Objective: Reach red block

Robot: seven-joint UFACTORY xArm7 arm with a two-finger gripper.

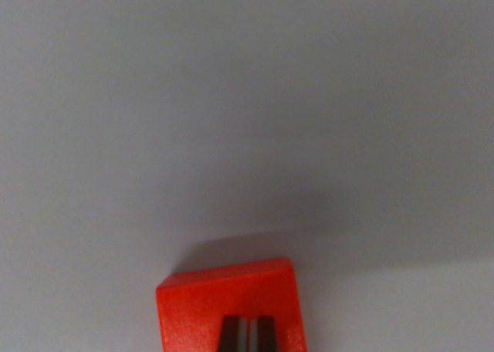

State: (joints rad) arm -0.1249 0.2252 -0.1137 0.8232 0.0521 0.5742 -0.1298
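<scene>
The red block (202, 309) lies on a plain light grey surface at the bottom centre of the wrist view, cut off by the lower edge. Its top face and its far edge show, and it casts a soft shadow behind it. My gripper (247, 338) shows only as two dark fingertips (230, 338) with a thin pale strip between them. They stand directly over the block's top face, near its middle, with the jaws close together and nothing between them. I cannot tell whether the tips touch the block.
The light grey surface (247, 120) fills the rest of the view, with a broad faint shadow across its middle.
</scene>
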